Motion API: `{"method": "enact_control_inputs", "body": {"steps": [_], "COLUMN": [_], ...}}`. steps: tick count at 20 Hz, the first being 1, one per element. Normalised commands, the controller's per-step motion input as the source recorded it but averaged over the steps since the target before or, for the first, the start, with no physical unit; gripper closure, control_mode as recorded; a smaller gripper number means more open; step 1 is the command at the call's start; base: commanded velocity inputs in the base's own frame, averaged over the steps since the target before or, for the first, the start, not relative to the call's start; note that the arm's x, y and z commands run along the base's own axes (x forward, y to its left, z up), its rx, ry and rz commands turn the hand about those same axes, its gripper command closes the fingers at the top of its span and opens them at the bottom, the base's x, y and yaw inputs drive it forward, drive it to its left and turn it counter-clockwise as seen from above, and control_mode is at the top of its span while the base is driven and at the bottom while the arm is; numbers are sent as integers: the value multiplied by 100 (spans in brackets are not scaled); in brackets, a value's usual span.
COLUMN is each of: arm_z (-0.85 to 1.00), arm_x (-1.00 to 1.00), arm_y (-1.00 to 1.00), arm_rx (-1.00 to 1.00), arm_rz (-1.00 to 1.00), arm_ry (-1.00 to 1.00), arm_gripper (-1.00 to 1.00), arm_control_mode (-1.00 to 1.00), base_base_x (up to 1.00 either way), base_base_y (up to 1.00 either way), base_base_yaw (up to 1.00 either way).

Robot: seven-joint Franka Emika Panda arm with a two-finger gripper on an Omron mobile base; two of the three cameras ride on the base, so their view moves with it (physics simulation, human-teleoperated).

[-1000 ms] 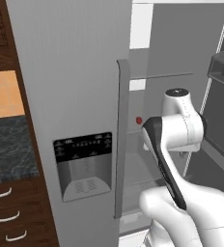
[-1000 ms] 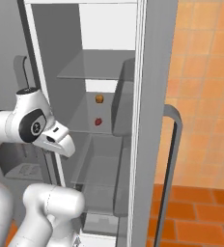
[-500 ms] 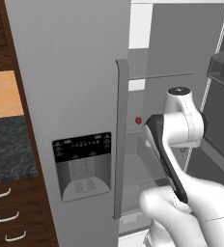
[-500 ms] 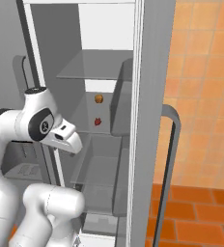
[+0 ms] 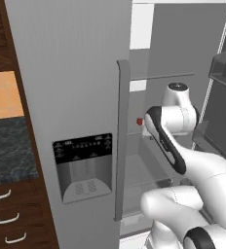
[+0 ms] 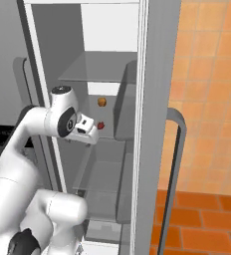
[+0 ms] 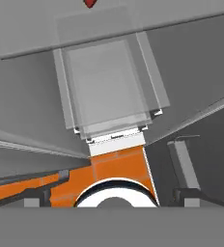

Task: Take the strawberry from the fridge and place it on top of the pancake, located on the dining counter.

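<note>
The fridge (image 5: 81,97) stands with its right-hand door swung open, glass shelves showing inside. The strawberry (image 6: 100,125) sits on a middle shelf toward the front of the fridge, below and just beside a small orange-brown item (image 6: 102,101) on the same level. The arm reaches into the fridge beside the strawberry, not touching it. The gripper's jaws are spread wide with nothing between them.
</note>
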Motion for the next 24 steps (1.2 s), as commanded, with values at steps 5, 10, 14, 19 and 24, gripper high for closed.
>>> {"method": "enact_control_inputs", "body": {"steps": [5,10,14,19,24], "arm_z": [-25,0,-6,-11,-18], "arm_x": [96,90,74,48,44], "arm_y": [-1,0,0,-6,-15], "arm_rx": [13,0,0,2,3], "arm_rz": [1,-2,0,0,0], "arm_ry": [-25,-2,-2,0,0], "arm_gripper": [-100,-100,-100,-100,-100], "arm_control_mode": [-100,-100,-100,-100,-100], "base_base_x": [0,0,0,0,0], "base_base_y": [0,0,0,0,0], "base_base_yaw": [0,0,0,0,0]}}
